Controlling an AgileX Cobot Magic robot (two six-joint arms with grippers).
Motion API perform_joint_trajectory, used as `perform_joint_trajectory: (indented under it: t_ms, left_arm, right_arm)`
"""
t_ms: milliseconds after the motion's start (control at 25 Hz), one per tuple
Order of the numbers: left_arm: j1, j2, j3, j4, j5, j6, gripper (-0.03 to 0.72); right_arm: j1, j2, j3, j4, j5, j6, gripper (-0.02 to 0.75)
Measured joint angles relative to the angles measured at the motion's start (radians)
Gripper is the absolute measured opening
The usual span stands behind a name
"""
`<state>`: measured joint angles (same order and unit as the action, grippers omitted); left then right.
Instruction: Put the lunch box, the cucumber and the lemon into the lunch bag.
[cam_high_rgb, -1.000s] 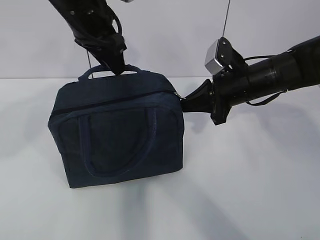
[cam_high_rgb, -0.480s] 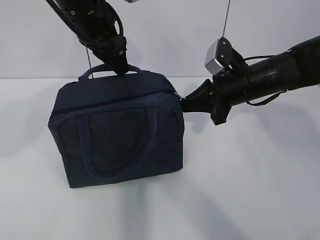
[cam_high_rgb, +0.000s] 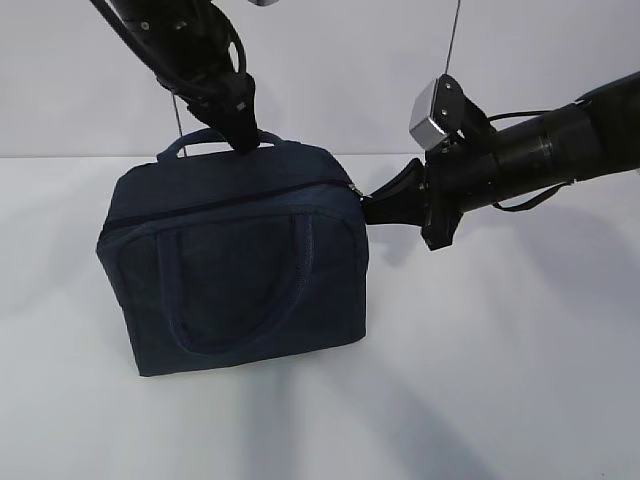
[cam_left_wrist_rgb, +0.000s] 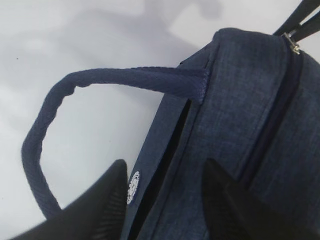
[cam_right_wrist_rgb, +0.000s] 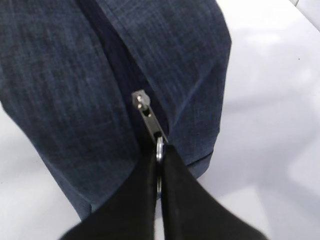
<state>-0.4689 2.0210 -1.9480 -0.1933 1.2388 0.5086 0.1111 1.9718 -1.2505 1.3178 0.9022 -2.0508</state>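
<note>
The lunch bag stands on the white table, left of centre, its zipper closed. The right gripper pinches the silver ring pull at the bag's right end. The left gripper, fingers spread, straddles the bag's far top edge beside the far handle.

The lunch bag is standing on the table, left of centre. The left gripper is hanging over the bag's rear top edge, beside the back handle. The right gripper is reaching in from the right, meeting the ring pull at the bag's upper right corner.
</note>
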Motion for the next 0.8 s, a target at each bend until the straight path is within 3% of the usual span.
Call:
perform_joint_trajectory:
  t_ms: [120,200,440,800]
  left_arm:
    - [0.0,0.0,0.0,0.0,0.0,0.0,0.552]
    - [0.0,0.0,0.0,0.0,0.0,0.0,0.594]
    - [0.0,0.003,0.0,0.0,0.0,0.008,0.535]
    - [0.0,0.033,0.0,-0.021,0.0,0.019,0.517]
  right_arm:
    - [0.0,0.0,0.0,0.0,0.0,0.0,-0.013]
    - [0.0,0.0,0.0,0.0,-0.002,0.0,-0.013]
    - [0.0,0.0,0.0,0.0,-0.002,0.0,-0.013]
    - [0.0,0.0,0.0,0.0,-0.004,0.0,-0.013]
